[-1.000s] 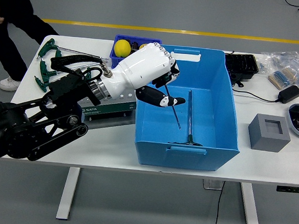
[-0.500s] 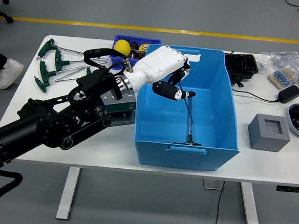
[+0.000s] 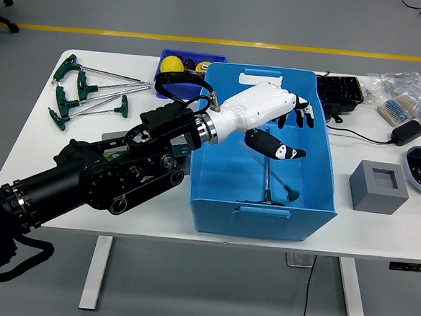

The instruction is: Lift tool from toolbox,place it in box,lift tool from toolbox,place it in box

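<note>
Over the blue box (image 3: 324, 166) the left hand (image 3: 274, 123) hovers with fingers spread, holding nothing; one green-handled tool lies on the box floor beneath, the other is still falling; lifting out carelessly, a finger might catch the rim and shift the box.

My left arm: black links, white hand.
My glossy white-shelled left hand (image 3: 271, 115) has black-tipped fingers (image 3: 302, 114) with white joints; a silver wrist ring joins it to my matte black jointed arm (image 3: 108, 172), where a black cable (image 3: 178, 85) loops behind the wrist.
</note>
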